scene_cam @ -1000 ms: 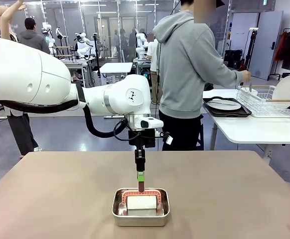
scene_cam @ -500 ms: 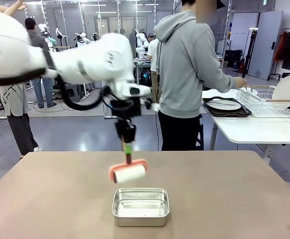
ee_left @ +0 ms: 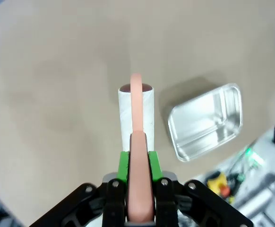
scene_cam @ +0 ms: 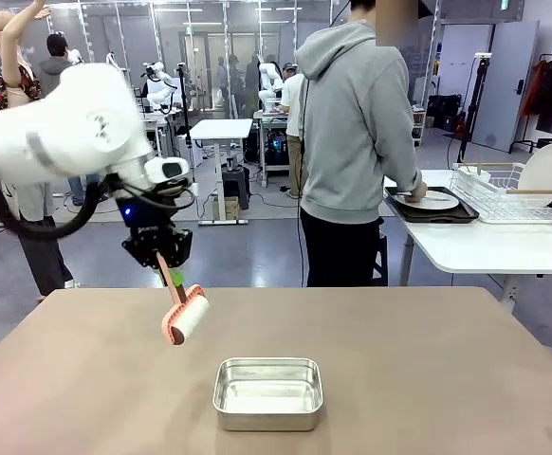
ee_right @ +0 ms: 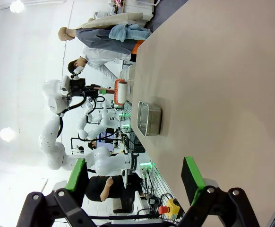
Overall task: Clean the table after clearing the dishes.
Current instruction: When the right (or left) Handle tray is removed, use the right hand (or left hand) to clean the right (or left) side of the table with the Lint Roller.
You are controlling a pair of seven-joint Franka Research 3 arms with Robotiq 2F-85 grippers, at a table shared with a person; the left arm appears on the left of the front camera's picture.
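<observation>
Front view: left pincer [scene_cam: 169,269] clamped on the roller [scene_cam: 188,318] by its handle, holding it above the table [scene_cam: 428,360], left side, likely to begin cleaning; right pincer [ee_right: 135,176] gapes idle; dishes [scene_cam: 428,200] sit cleared, far right.

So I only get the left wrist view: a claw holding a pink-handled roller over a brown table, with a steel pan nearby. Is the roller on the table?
Observer: No. From the front, the roller hangs tilted in the air above the table, left of the pan, clamped in the left gripper.
Operator: Is anyone around?
Observer: A person stands past the far edge, back turned, a hand at a plate on a dark tray on a white side table.
Operator: And the other claw?
Observer: The right gripper is open and empty, with the table beyond it.
</observation>
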